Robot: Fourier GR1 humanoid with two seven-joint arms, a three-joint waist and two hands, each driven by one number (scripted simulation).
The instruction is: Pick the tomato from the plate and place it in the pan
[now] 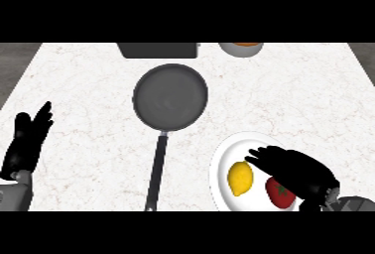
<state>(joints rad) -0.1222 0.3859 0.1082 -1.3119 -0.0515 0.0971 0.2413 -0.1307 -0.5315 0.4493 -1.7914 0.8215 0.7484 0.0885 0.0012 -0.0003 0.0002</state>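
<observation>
Tomato (279, 193), red with a dark green stem spot, lies on the right part of the white plate (223, 163) near the counter's front right, and a yellow lemon (240, 178) lies just beside it on the plate's left part. Part of the tomato is hidden under the right hand (296, 171), which comes in from the lower right and hangs over the plate. Its black fingers (258, 155) stretch toward the upper left, relaxed and slightly spread, their tips above the lemon's top edge. They are not curled round the tomato; whether the palm touches the fruit cannot be told from this steep view.

Up and to the left of the plate, near the middle of the marbled white counter (307, 94), sits the dark grey frying pan (170, 96). Its round bowl holds nothing, and its long black handle (156, 171) runs down toward the front edge, passing left of the plate without touching it.

At the left edge the left hand (26, 141) rests with straight fingers pointing up, well apart from the pan.

At the back edge stand a dark box-like object (159, 49) and, to its right, a white bowl (240, 49) with something orange inside.
</observation>
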